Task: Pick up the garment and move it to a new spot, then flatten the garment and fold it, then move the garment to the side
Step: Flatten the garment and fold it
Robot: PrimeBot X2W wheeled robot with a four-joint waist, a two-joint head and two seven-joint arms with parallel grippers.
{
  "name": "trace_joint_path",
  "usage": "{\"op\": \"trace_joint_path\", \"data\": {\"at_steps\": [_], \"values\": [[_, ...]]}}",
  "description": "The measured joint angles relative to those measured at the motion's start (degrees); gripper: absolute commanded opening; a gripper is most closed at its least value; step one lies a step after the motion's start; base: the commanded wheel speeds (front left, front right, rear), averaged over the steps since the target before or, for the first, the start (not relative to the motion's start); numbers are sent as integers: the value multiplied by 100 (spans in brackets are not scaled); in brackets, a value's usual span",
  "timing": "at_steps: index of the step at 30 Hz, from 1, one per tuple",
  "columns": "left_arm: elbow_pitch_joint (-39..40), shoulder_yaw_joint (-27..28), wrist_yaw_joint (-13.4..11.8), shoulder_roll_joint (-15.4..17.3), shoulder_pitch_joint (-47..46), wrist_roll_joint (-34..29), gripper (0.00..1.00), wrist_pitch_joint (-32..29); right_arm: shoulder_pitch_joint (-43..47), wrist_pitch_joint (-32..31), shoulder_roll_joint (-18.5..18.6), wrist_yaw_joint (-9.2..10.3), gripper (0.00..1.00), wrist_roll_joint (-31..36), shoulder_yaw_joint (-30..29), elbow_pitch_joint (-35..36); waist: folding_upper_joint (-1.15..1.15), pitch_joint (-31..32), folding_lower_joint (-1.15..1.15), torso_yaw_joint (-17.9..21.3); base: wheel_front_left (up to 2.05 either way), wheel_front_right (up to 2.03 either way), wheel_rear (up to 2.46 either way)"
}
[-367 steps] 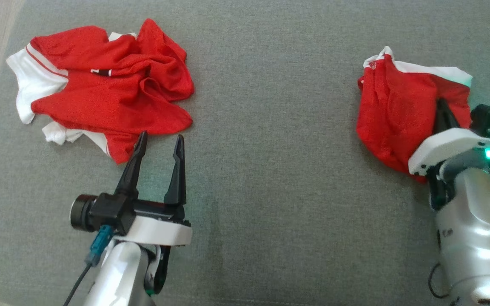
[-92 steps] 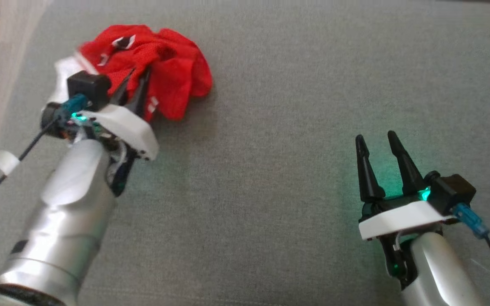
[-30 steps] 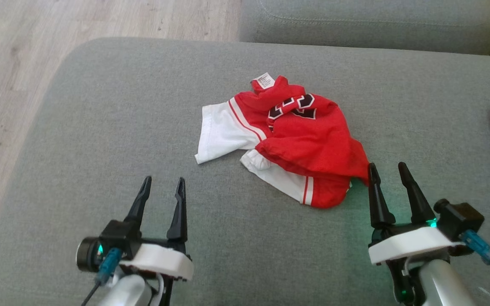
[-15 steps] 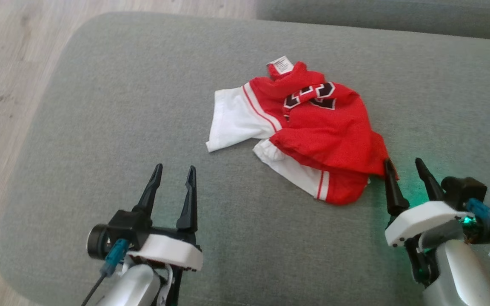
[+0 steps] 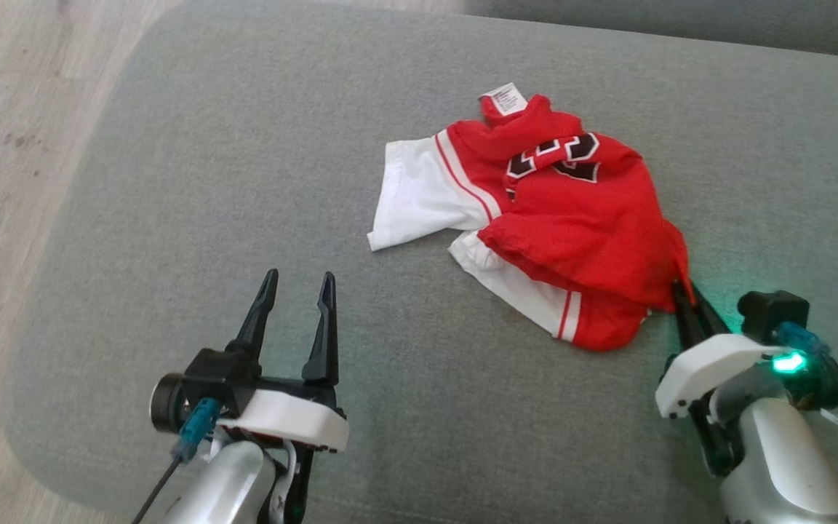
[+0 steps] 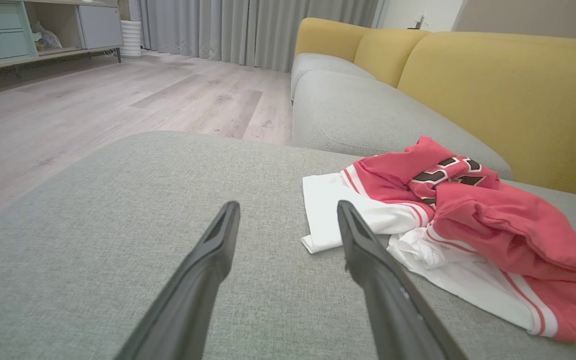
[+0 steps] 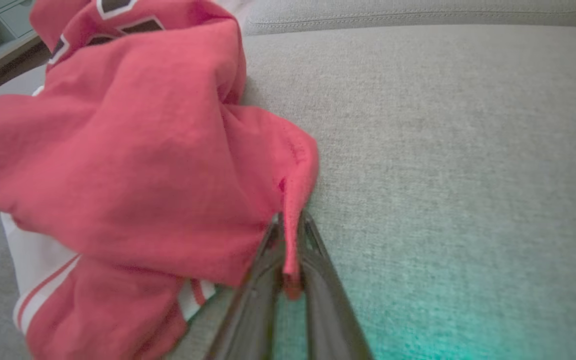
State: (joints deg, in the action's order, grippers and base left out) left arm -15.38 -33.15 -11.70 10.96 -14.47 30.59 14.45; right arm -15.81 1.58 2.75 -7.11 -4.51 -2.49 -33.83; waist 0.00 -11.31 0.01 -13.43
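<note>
1. Where the grey sofa (image 5: pixel 172 182) spreads under both arms, a wood floor (image 5: pixel 4 109) borders it on the left; the left wrist view adds yellow backrests (image 6: pixel 493 85) behind.
2. Crumpled on the sofa, right of centre, lies the garment (image 5: pixel 586 225): red cloth with black-and-white lettering bunched over white panels with red stripes that spill toward the left.
3. At the lower left, the left pincer (image 5: pixel 299 276) is released, fingers spread wide, well apart from the garment.
4. At the garment's near right corner, the right pincer (image 5: pixel 687 302) is clenched on a red fold, which the right wrist view shows pinched between its fingers (image 7: pixel 320 290).
5. A white label (image 5: pixel 504 98) sticks up at the garment's far edge.
</note>
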Motion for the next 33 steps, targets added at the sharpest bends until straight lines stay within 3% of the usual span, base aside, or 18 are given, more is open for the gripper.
{"op": "trace_joint_path", "data": {"at_steps": [3, 12, 16, 17, 18, 19, 26, 27, 33], "values": [[-42, 25, 18, -19, 2, -18, 100, 0, 0, 111, -10, 0, 0, 178, -272, -9, 0, 55, 0, 90, 0, 0, 0], [-63, 90, 68, -41, 40, -90, 100, 0, -26, 143, -12, 0, 0, 1288, -2023, 413, 0, 332, -1, 414, 0, 0, 0], [-79, 107, 68, -43, 88, -90, 100, 0, -29, 105, -13, 0, 0, 1630, -2483, 553, 0, 445, -1, 541, 0, 0, 0], [-79, 108, 68, -43, 87, -90, 100, 0, -29, 93, -14, 0, 13, 1647, -2517, 550, 0, 457, -1, 560, 0, 0, 0], [-79, 108, 68, -43, 88, -90, 100, 0, -29, 98, -14, 0, 86, 1677, -2521, 550, 0, 467, -1, 575, 0, 0, 0], [-79, 109, 68, -43, 88, -90, 100, 0, -30, 134, -15, 0, 100, 1675, -2515, 546, 0, 477, -1, 590, 0, 0, 0], [-74, 157, 67, -33, 140, -90, 100, 0, -80, 667, -14, 0, 100, 1118, -1766, 514, 0, 557, -1, 744, 0, 0, 0], [-58, 172, 60, -21, 199, -90, 100, 0, -92, 867, -15, 0, 100, 749, -1302, 592, 0, 587, -1, 828, 0, 0, 0], [8, 198, 53, 11, 224, -90, 100, 0, 192, 1133, -13, 0, 100, -177, -288, 1140, 0, 634, -1, 1078, 0, 0, 0]]}}
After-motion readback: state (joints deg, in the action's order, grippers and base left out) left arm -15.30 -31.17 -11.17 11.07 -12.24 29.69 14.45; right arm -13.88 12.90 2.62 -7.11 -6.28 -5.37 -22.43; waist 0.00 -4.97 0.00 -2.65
